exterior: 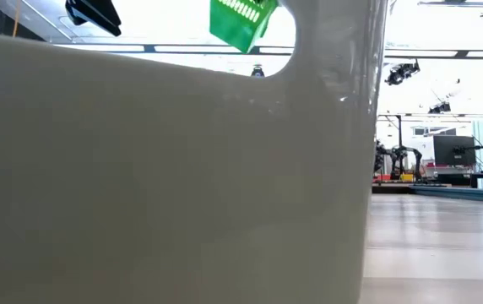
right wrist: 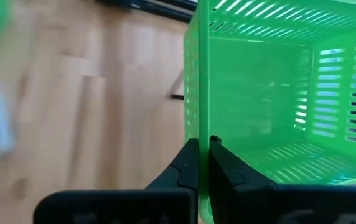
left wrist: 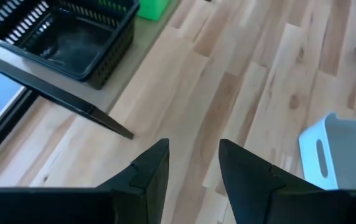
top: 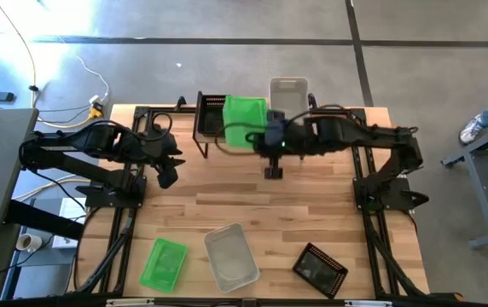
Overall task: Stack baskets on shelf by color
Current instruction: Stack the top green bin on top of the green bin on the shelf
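1. The right tool (right wrist: 200,163) is gripping one wall of a green basket (top: 246,119), its two fingers pinched close on either side of the perforated plastic, as the right wrist view is showing.

2. In the high view that carried basket is hanging over the middle of the shelf (top: 200,145), between a black basket (top: 212,118) sitting at the shelf's left end and a clear basket (top: 289,94) at its right end. Whether the green one is touching anything beneath it cannot be told from here.

3. The step in hand appears to be the placing of this green basket into the shelf's middle slot.

4. The left tool (left wrist: 193,163) is waiting with its fingers parted and nothing between them, hovering over the surface (top: 227,192) just beside the shelf's left end.

5. Well away from the shelf, along the near edge of the surface, three baskets are lying: a second green basket (top: 164,263), a second clear basket (top: 231,256) and a second black basket (top: 320,269).

6. The low view is being almost wholly blocked by a pale basket wall close to the lens, with only a green corner showing above it.

7. The next move is probably calling for the right tool to be lowering the basket level and square between its neighbours before letting go.

8. After that, each basket near the front edge is needing to go onto its matching colour.
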Controlling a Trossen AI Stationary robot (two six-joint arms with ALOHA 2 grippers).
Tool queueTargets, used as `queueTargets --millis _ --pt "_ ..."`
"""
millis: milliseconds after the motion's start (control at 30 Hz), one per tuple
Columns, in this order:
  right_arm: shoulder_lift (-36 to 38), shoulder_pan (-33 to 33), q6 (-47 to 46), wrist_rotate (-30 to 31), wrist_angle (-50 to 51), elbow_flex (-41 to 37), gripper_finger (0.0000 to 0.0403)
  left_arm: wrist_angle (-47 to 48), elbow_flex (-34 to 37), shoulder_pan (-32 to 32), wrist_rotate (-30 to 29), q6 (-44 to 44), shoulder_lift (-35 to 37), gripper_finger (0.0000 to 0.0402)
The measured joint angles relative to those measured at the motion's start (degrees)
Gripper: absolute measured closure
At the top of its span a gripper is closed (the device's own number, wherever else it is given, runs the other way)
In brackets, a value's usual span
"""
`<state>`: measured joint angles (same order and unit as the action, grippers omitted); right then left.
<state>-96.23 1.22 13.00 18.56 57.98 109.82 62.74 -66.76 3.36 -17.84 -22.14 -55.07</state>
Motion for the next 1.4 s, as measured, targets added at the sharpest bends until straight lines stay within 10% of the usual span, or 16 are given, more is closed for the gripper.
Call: queueTargets --millis 1400 --pt "-9.2 -14.4 9.4 -4.0 7.2 -0.1 0.0403 0.0 0.0 0.0 -3.4 -6.4 -0.1 0.0272"
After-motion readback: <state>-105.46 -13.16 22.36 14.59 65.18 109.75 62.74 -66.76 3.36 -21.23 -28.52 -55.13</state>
